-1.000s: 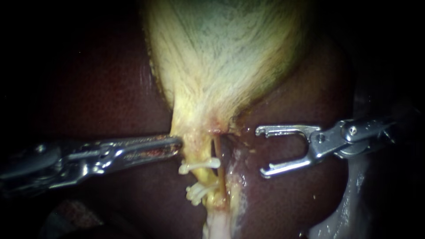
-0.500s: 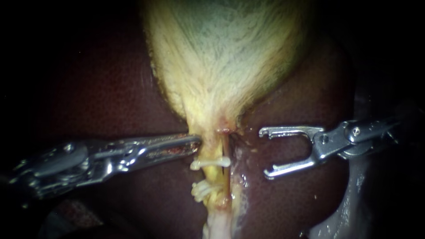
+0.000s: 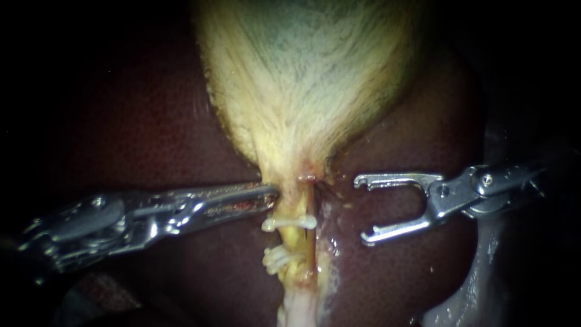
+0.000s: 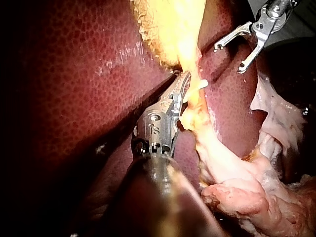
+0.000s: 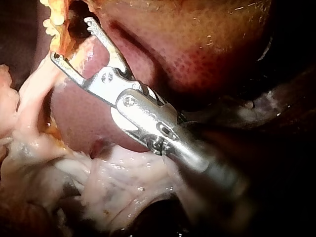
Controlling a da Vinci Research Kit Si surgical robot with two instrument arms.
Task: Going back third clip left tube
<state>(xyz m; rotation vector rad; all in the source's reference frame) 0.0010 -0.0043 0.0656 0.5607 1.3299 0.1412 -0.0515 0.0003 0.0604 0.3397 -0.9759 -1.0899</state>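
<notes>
Endoscope view: the left instrument [image 3: 272, 194] lies across the dark liver [image 3: 139, 121]. Its jaws are together, their tip touching the yellow tube [image 3: 295, 239] below the gallbladder [image 3: 308, 79], just above the upper clip [image 3: 289, 223]. More clips [image 3: 277, 259] sit bunched lower on the tube. The right instrument [image 3: 361, 209] hangs beside the tube, jaws wide apart and empty.

Left wrist view: the closed jaws press the yellow tissue.

Right wrist view: the spread jaws hold nothing.
</notes>
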